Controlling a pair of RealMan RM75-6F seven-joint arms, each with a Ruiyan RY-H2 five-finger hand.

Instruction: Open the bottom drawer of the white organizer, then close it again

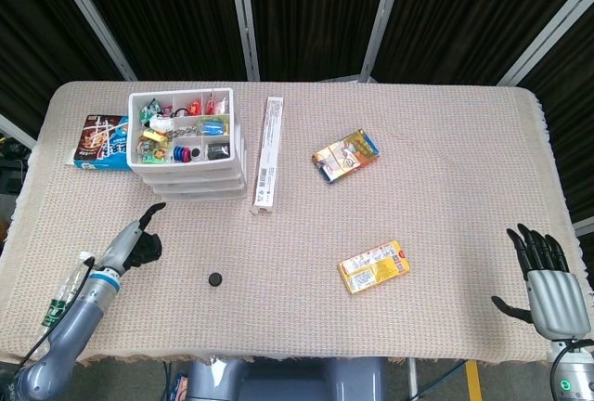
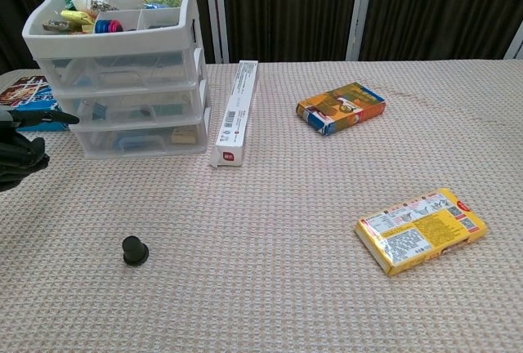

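The white organizer (image 1: 188, 156) stands at the table's back left, with three clear drawers under an open top tray of small items. Its bottom drawer (image 2: 139, 139) sits flush with the others, closed. My left hand (image 1: 139, 239) hovers over the table in front and to the left of the organizer, one finger stretched toward it and the rest curled in, holding nothing. In the chest view this left hand (image 2: 20, 145) shows at the left edge, level with the lower drawers and apart from them. My right hand (image 1: 548, 280) hovers at the front right edge, fingers spread and empty.
A long white box (image 1: 267, 153) lies right beside the organizer. A blue snack pack (image 1: 100, 141) lies to its left. A small black knob (image 1: 215, 279) sits in front. An orange-blue box (image 1: 345, 155) and a yellow box (image 1: 373, 266) lie mid-table. A bottle (image 1: 65, 291) lies at the front left edge.
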